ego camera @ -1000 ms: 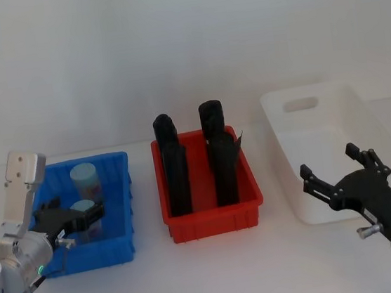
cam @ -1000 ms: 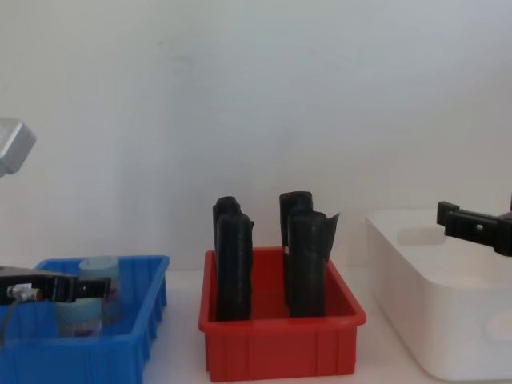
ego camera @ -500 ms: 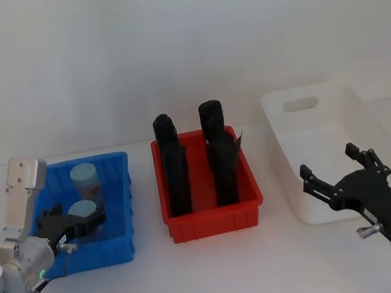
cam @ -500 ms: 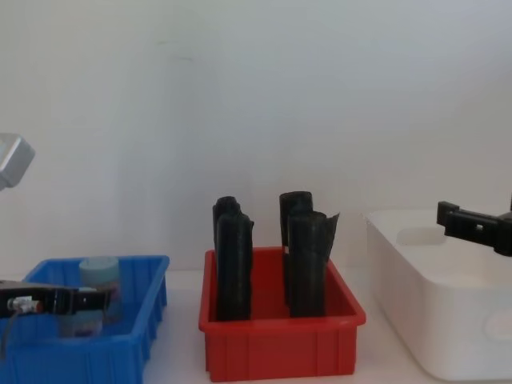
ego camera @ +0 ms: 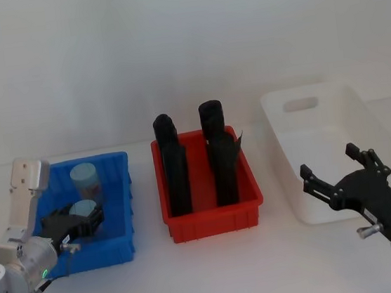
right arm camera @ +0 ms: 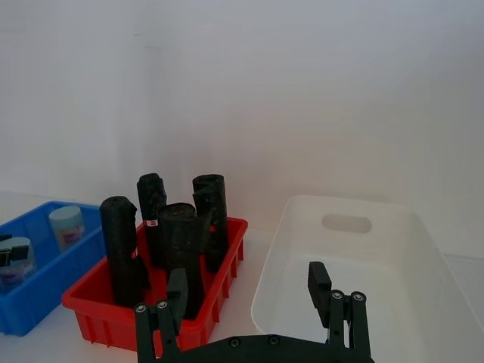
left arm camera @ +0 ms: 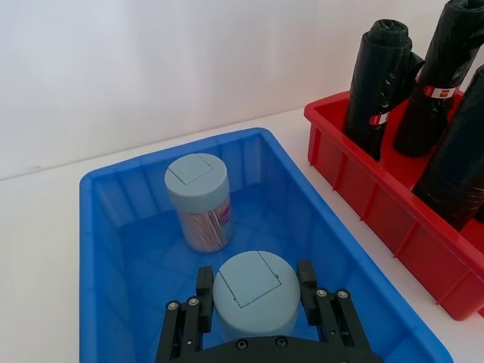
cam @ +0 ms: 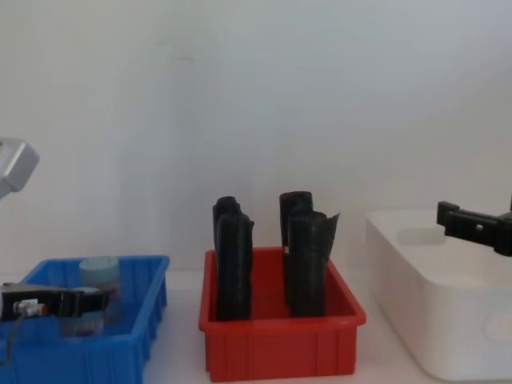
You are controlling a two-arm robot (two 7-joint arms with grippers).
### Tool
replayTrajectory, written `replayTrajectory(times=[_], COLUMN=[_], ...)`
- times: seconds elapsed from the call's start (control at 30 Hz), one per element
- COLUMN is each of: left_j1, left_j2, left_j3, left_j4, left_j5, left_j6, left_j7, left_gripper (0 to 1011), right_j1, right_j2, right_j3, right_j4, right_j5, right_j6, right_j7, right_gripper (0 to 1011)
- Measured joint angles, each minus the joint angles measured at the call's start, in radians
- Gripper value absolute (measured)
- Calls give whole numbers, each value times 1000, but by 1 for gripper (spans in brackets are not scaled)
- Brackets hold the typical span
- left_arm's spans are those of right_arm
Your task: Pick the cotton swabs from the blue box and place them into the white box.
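Cotton swabs (left arm camera: 197, 200): two pale-lidded jars, both upright inside the blue box (ego camera: 95, 257), which sits on the left of the red bin (ego camera: 215, 222).
Front jar (left arm camera: 255, 299): low in the blue box, nearer the robot, caught between two black fingers.
Back jar (ego camera: 85, 179): free, just behind the front one, toward the wall.
Left gripper (ego camera: 79, 220): down inside the blue box, left of the red bin, fingers pressed to either side of the front jar.
Right gripper (ego camera: 329, 163): right of the red bin, hanging over the white box's near end, fingers spread wide with nothing between them.
White box (cam: 448, 320): right of the red bin.
Red bin's load: tall black rolls (ego camera: 177, 170), standing on end.
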Motion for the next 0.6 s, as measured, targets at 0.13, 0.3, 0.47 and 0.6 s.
replayTrajectory(times=[0.13,0.3,0.47,0.6], left_j1=[-3,-4,-1,5], left_j2=[-2,-2,1,9], left_j3=[1,1,-1,-5], left_j4=[4,1,-20,-59], left_j5=[4,12,20,28], left_j6=[-4,-5,-4,4], left_j7=[-5,-8,-9,-10], left_gripper=[669,669,669,669], right_j1=[0,0,0,0], right_j2=[0,0,0,0], right_j3=[0,0,0,0], right_j4=[0,0,0,0], right_j5=[0,0,0,0], right_j6=[0,0,0,0], right_j7=[0,0,0,0], right_gripper=[1002,1002,1002,1002])
